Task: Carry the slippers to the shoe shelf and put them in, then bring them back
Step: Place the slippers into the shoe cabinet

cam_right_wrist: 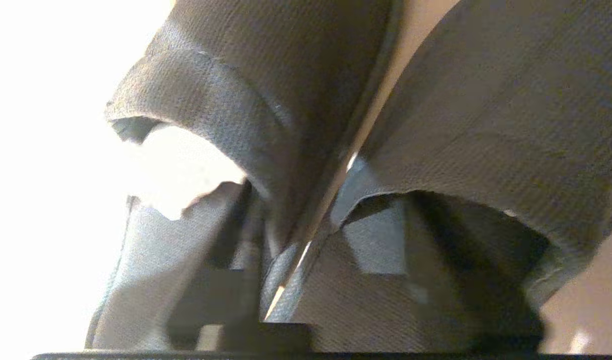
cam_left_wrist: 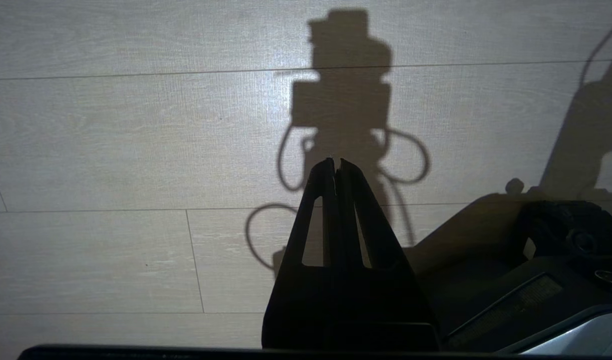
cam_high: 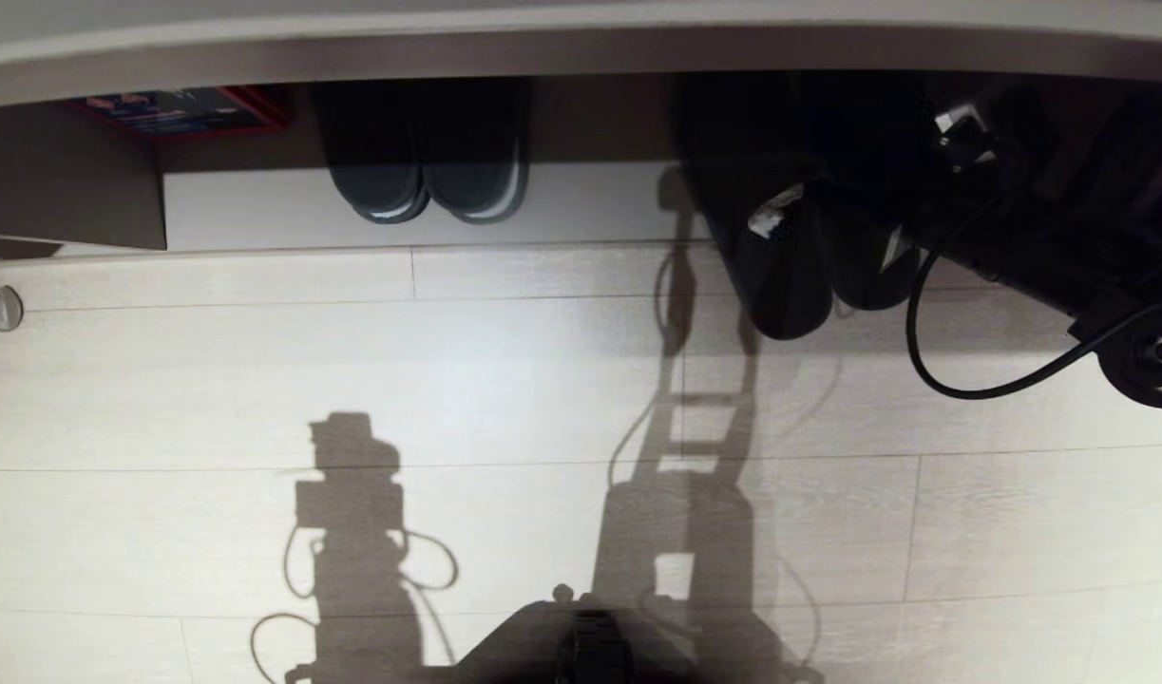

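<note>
The slippers (cam_high: 799, 266), a dark grey fabric pair, lie side by side at the right of the shoe shelf (cam_high: 581, 204). Their far parts are in shade under its top board, and their rounded near ends reach out over the floor. A small white tag shows inside one. My right arm (cam_high: 1065, 237) reaches in from the right. In the right wrist view my right gripper (cam_right_wrist: 331, 240) is open, one finger inside each slipper (cam_right_wrist: 486, 100), with their two adjoining side walls loose between the fingers. My left gripper (cam_left_wrist: 336, 162) hangs shut and empty over the floor.
A chunkier black pair with white-edged soles (cam_high: 419, 180) stands in the shelf left of the slippers. A red-edged box (cam_high: 181, 109) sits further left behind a side panel (cam_high: 67, 190). A round metal stop (cam_high: 1, 307) is on the floor. A black cable (cam_high: 970, 380) loops below my right arm.
</note>
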Controlling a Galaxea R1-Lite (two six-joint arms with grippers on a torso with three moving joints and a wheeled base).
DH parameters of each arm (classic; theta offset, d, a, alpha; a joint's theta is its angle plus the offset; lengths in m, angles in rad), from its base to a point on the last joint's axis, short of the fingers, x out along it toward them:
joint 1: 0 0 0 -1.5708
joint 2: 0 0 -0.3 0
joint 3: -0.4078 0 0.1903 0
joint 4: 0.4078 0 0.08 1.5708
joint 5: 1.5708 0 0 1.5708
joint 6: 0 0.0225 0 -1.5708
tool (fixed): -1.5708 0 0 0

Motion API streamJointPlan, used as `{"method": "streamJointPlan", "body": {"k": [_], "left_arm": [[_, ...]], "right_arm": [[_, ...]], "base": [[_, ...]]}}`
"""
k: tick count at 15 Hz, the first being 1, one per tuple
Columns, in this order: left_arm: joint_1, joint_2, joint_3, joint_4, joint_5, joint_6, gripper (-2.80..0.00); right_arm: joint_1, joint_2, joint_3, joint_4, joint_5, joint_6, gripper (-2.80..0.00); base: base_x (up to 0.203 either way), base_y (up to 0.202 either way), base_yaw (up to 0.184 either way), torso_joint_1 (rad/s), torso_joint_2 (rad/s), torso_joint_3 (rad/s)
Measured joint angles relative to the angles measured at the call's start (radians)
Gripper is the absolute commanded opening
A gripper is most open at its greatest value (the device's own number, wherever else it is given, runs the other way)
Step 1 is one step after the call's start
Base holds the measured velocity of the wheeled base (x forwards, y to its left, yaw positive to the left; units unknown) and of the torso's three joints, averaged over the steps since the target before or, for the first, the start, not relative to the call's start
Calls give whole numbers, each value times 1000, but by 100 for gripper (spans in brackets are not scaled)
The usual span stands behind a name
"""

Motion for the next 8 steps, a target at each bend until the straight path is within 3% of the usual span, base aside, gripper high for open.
{"method": "streamJointPlan", "body": {"k": [8], "left_arm": [[0, 0, 0, 0, 0, 0, -280]], "right_arm": [[16, -46, 81, -2, -6, 1, 0]], "base": [[0, 0, 0, 0, 0, 0]]}}
